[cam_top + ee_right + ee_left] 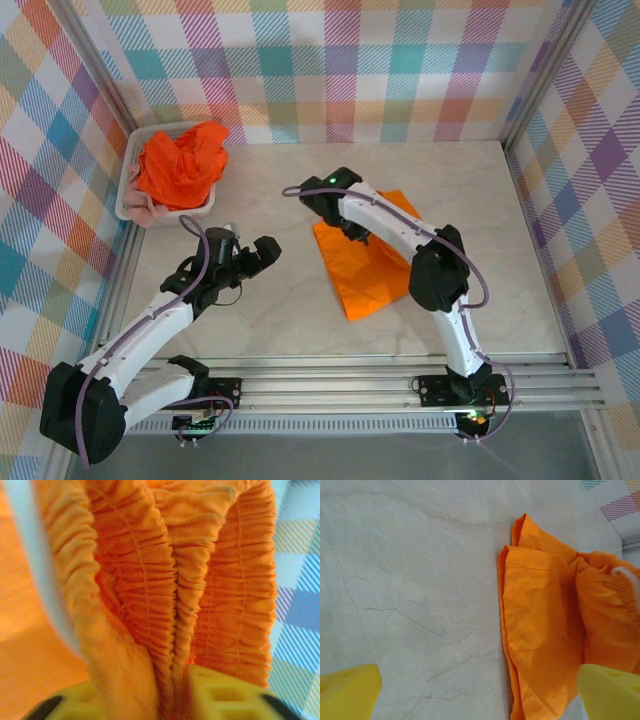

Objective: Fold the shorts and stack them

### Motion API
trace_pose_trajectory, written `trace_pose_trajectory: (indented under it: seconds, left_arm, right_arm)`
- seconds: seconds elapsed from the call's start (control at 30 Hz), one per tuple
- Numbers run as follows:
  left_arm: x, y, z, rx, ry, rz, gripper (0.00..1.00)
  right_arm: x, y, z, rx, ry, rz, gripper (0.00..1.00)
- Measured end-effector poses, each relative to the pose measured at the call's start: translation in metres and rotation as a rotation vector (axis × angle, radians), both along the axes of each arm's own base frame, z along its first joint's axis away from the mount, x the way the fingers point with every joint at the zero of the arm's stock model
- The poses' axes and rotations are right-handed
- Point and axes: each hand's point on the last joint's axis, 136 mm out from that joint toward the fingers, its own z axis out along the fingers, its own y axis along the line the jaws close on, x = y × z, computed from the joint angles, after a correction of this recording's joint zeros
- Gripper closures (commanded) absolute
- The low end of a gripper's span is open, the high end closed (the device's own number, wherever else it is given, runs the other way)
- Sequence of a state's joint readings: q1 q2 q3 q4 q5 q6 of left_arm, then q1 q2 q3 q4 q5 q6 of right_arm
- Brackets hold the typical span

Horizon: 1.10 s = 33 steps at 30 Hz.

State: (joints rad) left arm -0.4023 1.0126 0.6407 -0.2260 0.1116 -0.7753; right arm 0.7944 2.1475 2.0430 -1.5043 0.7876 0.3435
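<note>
Orange shorts (362, 282) lie folded, elastic waistband (175, 580) tightly gathered.

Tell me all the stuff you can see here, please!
folded shorts: one pair, bright orange, lying on the table right of the middle
crumpled shorts: one pair, bright orange, heaped in the basket
pink garment: one, dusty pink, peeking out under the crumpled shorts at the basket's near edge
basket: one, white plastic, far left corner of the table
cord: one, white, at the folded shorts' waistband
table: one, pale marbled
walls: three, colourful plaid, around the table
left gripper: one, yellow fingers, open above bare table beside the folded shorts
right gripper: one, yellow fingers, gathered waistband of the folded shorts between them
</note>
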Motion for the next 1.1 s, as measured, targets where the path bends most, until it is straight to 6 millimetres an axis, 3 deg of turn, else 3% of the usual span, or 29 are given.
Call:
trace_pose_trajectory:
  seconds: [0.07,0.23,0.3,0.37,0.43,0.53,0.63,0.73,0.97,1.1]
  left_arm:
    - [0.000,0.000,0.000,-0.007,0.005,0.011,0.00]
    - [0.001,0.004,0.001,-0.008,-0.001,0.033,0.00]
    - [0.001,0.005,0.006,-0.014,-0.014,0.038,0.00]
    - [0.001,0.004,0.010,-0.024,-0.026,0.039,0.00]
    - [0.003,0.001,0.013,-0.046,-0.033,0.033,0.00]
    - [0.009,-0.009,0.018,-0.084,-0.029,0.005,0.00]
    - [0.017,-0.021,0.024,-0.131,-0.029,-0.024,0.00]
    - [0.020,-0.027,0.027,-0.152,-0.030,-0.040,0.00]
    - [0.021,-0.028,0.028,-0.165,-0.031,-0.037,0.00]
    - [0.022,-0.030,0.025,-0.171,-0.018,-0.039,0.00]
  right_arm:
    - [-0.013,0.022,-0.017,0.104,0.068,-0.005,0.37]
    - [-0.056,0.090,-0.053,0.518,0.292,-0.023,0.22]
    - [-0.074,0.110,-0.048,0.733,0.376,-0.042,0.15]
    - [-0.082,0.122,-0.026,0.967,0.407,-0.062,0.10]
    - [-0.081,0.120,0.005,1.194,0.397,-0.089,0.09]
    - [-0.059,0.095,0.050,1.454,0.309,-0.137,0.08]
    - [-0.030,0.074,0.060,1.567,0.234,-0.207,0.08]
    - [-0.020,0.074,0.038,1.610,0.260,-0.294,0.07]
    - [-0.009,0.078,-0.040,1.584,0.330,-0.528,0.07]
    - [-0.015,0.075,-0.083,1.565,0.364,-0.638,0.07]
